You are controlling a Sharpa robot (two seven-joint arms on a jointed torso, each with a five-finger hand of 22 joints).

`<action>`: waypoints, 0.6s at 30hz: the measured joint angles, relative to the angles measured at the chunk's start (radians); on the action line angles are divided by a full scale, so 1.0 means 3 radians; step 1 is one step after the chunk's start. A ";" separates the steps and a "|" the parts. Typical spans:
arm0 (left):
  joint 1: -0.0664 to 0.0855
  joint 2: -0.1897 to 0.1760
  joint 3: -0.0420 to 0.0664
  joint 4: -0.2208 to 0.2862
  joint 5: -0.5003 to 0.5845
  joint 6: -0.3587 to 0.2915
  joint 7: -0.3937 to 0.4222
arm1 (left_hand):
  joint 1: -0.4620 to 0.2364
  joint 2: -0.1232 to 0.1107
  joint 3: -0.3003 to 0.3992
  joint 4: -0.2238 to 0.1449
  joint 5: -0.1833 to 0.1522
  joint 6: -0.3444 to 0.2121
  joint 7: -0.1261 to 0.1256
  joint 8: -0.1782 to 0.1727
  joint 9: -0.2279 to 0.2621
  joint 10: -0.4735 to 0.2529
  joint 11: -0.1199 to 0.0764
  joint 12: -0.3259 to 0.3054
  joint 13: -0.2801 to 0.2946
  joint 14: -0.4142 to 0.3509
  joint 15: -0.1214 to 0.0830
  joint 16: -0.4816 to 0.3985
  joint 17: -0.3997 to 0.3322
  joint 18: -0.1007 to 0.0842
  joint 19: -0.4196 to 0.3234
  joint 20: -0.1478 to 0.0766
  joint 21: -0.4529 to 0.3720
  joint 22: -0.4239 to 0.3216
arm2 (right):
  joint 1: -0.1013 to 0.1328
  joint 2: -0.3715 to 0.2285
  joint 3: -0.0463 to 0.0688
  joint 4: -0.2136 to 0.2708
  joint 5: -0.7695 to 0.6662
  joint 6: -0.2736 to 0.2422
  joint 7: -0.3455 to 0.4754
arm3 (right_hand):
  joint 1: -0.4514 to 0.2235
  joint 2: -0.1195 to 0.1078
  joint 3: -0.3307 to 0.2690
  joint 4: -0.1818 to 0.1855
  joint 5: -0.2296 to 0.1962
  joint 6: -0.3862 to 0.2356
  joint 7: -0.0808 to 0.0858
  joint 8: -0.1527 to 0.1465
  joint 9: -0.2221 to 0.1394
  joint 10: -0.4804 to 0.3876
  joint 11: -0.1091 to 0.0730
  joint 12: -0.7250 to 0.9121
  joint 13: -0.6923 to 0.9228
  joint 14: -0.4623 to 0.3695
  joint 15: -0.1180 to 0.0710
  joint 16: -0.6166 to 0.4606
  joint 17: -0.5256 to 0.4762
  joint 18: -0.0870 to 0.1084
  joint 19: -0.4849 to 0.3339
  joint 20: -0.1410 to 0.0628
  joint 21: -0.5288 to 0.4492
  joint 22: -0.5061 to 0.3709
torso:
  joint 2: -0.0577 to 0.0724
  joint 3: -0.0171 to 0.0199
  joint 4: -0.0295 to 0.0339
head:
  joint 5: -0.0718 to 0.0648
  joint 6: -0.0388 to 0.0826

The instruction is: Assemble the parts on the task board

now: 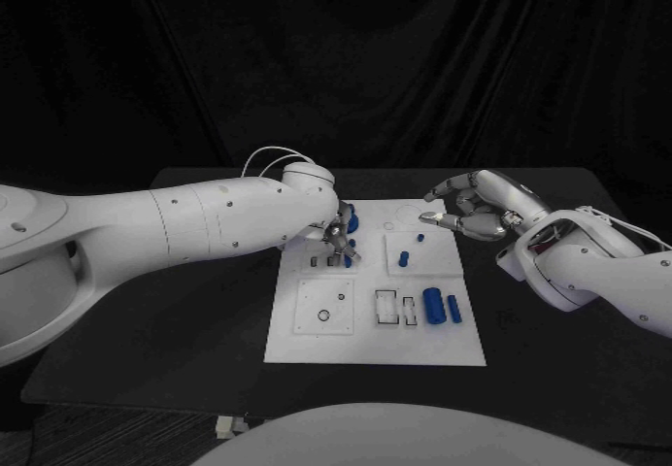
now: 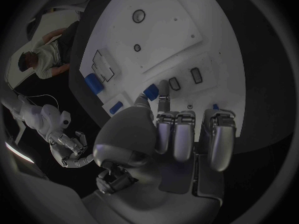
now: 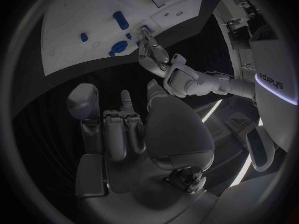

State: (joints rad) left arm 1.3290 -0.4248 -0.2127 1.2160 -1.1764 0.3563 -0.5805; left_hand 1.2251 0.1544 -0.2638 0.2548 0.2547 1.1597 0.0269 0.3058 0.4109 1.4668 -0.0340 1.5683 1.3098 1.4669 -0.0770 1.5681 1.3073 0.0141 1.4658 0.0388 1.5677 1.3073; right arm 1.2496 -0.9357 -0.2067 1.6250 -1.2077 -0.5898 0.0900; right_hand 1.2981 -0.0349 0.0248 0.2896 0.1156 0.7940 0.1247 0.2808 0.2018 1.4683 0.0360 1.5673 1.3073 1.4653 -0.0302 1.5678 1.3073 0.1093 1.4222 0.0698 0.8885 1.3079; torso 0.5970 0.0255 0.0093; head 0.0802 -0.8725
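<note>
My left robot hand (image 1: 336, 236) pinches a blue part (image 1: 351, 222) over the board (image 1: 376, 351), lining up its slot. Right robot hand (image 1: 474, 210) waits clear, curled on nothing

White board (image 1: 316, 342) on a black table (image 1: 168, 330); blue parts (image 1: 443, 305); silver hands (image 1: 476, 209) on white arms (image 1: 168, 223).

One piece of lettering can be made out: dark letters on the pale surface of a white machine body (image 3: 269, 79) in the right wrist view, seen upside down, apparently "sharpa". No other text, numbers or signs are legible.
</note>
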 measured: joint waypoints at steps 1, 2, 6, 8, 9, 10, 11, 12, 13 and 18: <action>0.0000 0.0001 0.0000 -0.0005 0.0000 0.0000 0.0001 | 0.0000 0.0000 0.0004 -0.0004 0.0000 0.0000 0.0000 0.0000 0.0006 0.0000 0.0000 0.0000 0.0000 0.0000 0.0000 0.0000 0.0000 0.0000 0.0000 0.0000 0.0000 0.0000 | 0.0000 0.0000 0.0000 -0.0001 0.0000 0.0001 -0.0001 | -0.0013 0.0013 0.0000 0.0000 0.0000 0.0003 -0.0003 0.0000 0.0000 0.0000 0.0000 0.0000 0.0000 0.0000 0.0000 0.0000 0.0000 0.0000 0.0000 0.0000 0.0000 0.0000 | 0.0000 0.0000 0.0000 | 0.0001 0.0000; 0.0000 0.0002 0.0000 -0.0008 0.0000 0.0000 0.0002 | 0.0006 -0.0006 0.0009 -0.0009 0.0000 0.0000 0.0000 0.0000 0.0013 0.0000 0.0000 0.0000 0.0000 0.0000 0.0000 0.0000 0.0000 0.0000 0.0000 0.0000 0.0000 0.0000 | 0.0000 0.0000 0.0000 -0.0001 0.0000 0.0001 -0.0001 | -0.0012 0.0012 0.0000 0.0000 0.0000 0.0003 -0.0003 0.0000 0.0000 0.0000 0.0000 0.0000 0.0000 0.0000 0.0000 0.0000 0.0000 0.0000 0.0000 0.0000 0.0000 0.0000 | 0.0000 0.0000 0.0000 | 0.0003 0.0000; -0.0001 0.0004 0.0000 -0.0016 0.0000 0.0000 0.0008 | 0.0038 -0.0015 0.0027 -0.0027 0.0000 0.0000 0.0000 0.0000 0.0037 0.0000 0.0000 0.0000 0.0001 0.0000 0.0000 0.0000 0.0000 0.0000 0.0000 0.0000 0.0000 0.0000 | 0.0000 0.0001 0.0000 -0.0002 0.0000 0.0005 -0.0002 | -0.0026 0.0026 -0.0009 -0.0009 0.0000 0.0026 -0.0001 0.0025 0.0006 0.0000 0.0000 0.0000 0.0000 0.0000 0.0000 0.0000 0.0000 0.0000 -0.0001 0.0001 -0.0002 0.0000 | 0.0000 0.0000 0.0000 | 0.0008 0.0000; -0.0001 0.0008 0.0000 -0.0022 0.0000 0.0000 0.0012 | 0.0060 -0.0021 0.0032 -0.0032 0.0000 0.0000 0.0000 0.0000 0.0046 -0.0001 0.0001 0.0000 0.0001 0.0000 0.0000 0.0000 0.0000 0.0000 0.0000 0.0000 0.0000 0.0002 | -0.0001 0.0002 0.0000 -0.0003 0.0000 0.0006 -0.0003 | -0.0044 0.0043 -0.0023 0.0005 0.0000 0.0027 -0.0002 0.0051 0.0013 0.0000 0.0000 0.0000 0.0001 0.0000 0.0000 0.0000 0.0000 0.0000 -0.0012 0.0012 -0.0022 0.0000 | 0.0000 0.0000 0.0000 | 0.0014 0.0000; -0.0001 0.0009 -0.0001 -0.0024 0.0001 0.0000 0.0013 | 0.0065 -0.0021 0.0036 -0.0036 0.0000 0.0000 0.0000 0.0000 0.0047 -0.0001 0.0001 0.0000 0.0002 0.0000 0.0000 0.0000 0.0000 0.0000 0.0000 0.0000 0.0000 0.0003 | -0.0001 0.0002 0.0000 -0.0004 0.0000 0.0007 -0.0003 | -0.0043 0.0043 -0.0023 0.0005 0.0000 0.0027 -0.0002 0.0051 0.0014 0.0000 0.0000 0.0000 0.0002 0.0000 0.0000 0.0000 0.0000 0.0000 -0.0012 0.0012 -0.0022 0.0000 | 0.0000 0.0000 0.0000 | 0.0017 0.0000; -0.0001 0.0010 -0.0001 -0.0025 0.0001 0.0000 0.0015 | 0.0065 -0.0022 0.0036 -0.0036 0.0000 0.0000 0.0000 0.0000 0.0052 -0.0001 0.0001 0.0000 0.0002 0.0000 0.0000 0.0000 0.0000 0.0000 0.0000 0.0000 0.0000 0.0003 | -0.0001 0.0002 0.0000 -0.0004 0.0000 0.0008 -0.0003 | -0.0044 0.0044 -0.0023 0.0005 0.0000 0.0027 -0.0003 0.0051 0.0014 0.0000 0.0000 0.0000 0.0002 0.0000 0.0000 0.0000 0.0000 0.0000 -0.0012 0.0012 -0.0022 0.0000 | 0.0000 0.0000 0.0000 | 0.0019 0.0000; -0.0001 0.0011 -0.0001 -0.0027 0.0001 0.0000 0.0016 | 0.0065 -0.0022 0.0036 -0.0036 0.0000 0.0000 0.0000 0.0000 0.0057 -0.0006 -0.0004 0.0001 0.0003 0.0000 0.0000 0.0000 0.0000 0.0000 0.0000 0.0000 0.0000 0.0003 | -0.0001 0.0002 0.0000 -0.0004 0.0000 0.0009 -0.0004 | -0.0045 0.0045 -0.0023 0.0005 0.0000 0.0045 -0.0003 0.0051 0.0014 0.0000 0.0000 0.0000 0.0003 0.0000 0.0000 0.0000 0.0000 0.0000 -0.0012 0.0012 -0.0022 0.0000 | 0.0000 0.0000 0.0000 | 0.0021 0.0000; -0.0001 0.0012 -0.0001 -0.0030 0.0001 0.0000 0.0018 | 0.0065 -0.0022 0.0045 -0.0045 0.0000 0.0000 0.0000 0.0000 0.0062 -0.0010 -0.0008 0.0001 0.0003 0.0000 0.0000 0.0000 0.0000 0.0000 0.0000 0.0000 0.0000 0.0003 | -0.0001 0.0002 0.0000 -0.0004 0.0000 0.0010 -0.0004 | -0.0052 0.0052 -0.0023 0.0005 0.0000 0.0051 -0.0003 0.0055 0.0014 0.0000 0.0000 0.0000 0.0003 0.0000 0.0000 0.0000 0.0000 0.0000 -0.0012 0.0012 -0.0022 0.0000 | 0.0000 0.0000 0.0000 | 0.0022 0.0000; -0.0002 0.0013 -0.0001 -0.0031 0.0001 0.0001 0.0020 | 0.0074 -0.0030 0.0045 -0.0045 0.0000 0.0000 0.0000 0.0000 0.0068 -0.0010 -0.0009 0.0002 0.0003 -0.0001 -0.0001 0.0000 0.0000 0.0000 0.0006 -0.0006 0.0000 0.0003 | -0.0001 0.0002 0.0000 -0.0004 0.0000 0.0011 -0.0005 | -0.0052 0.0052 -0.0023 0.0005 0.0000 0.0051 -0.0003 0.0064 0.0018 0.0000 0.0000 0.0000 0.0003 0.0000 0.0000 0.0000 0.0000 0.0000 -0.0012 0.0012 -0.0022 0.0000 | 0.0000 0.0000 0.0000 | 0.0023 0.0000; -0.0002 0.0013 -0.0001 -0.0034 0.0001 0.0002 0.0025 | 0.0125 -0.0053 0.0077 -0.0077 0.0000 0.0012 -0.0012 0.0000 0.0103 0.0000 -0.0023 0.0002 0.0002 -0.0003 -0.0021 0.0000 0.0000 0.0000 -0.0001 -0.0023 0.0000 0.0003 | -0.0001 0.0001 0.0000 -0.0004 0.0000 0.0015 -0.0007 | -0.0069 0.0069 -0.0032 -0.0005 0.0008 0.0076 -0.0005 0.0107 0.0034 0.0000 0.0000 0.0000 0.0002 0.0000 0.0000 0.0000 0.0000 0.0000 -0.0012 0.0012 -0.0022 -0.0001 | 0.0001 -0.0001 0.0000 | 0.0027 0.0000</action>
State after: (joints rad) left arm 1.3284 -0.4210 -0.2128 1.2058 -1.1762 0.3569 -0.5729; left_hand 1.2627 0.1386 -0.2406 0.2316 0.2546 1.1634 0.0232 0.3058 0.4419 1.4668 -0.0409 1.5690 1.3104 1.4661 -0.0834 1.5681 1.3074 0.0142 1.4656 0.0318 1.5677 1.3081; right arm 1.2493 -0.9354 -0.2067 1.6236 -1.2076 -0.5854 0.0879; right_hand 1.2775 -0.0143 0.0152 0.2883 0.1181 0.8170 0.1231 0.3129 0.2120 1.4683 0.0360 1.5673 1.3080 1.4653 -0.0302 1.5678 1.3073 0.1094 1.4185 0.0735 0.8820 1.3077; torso 0.5972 0.0253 0.0092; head 0.0882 -0.8725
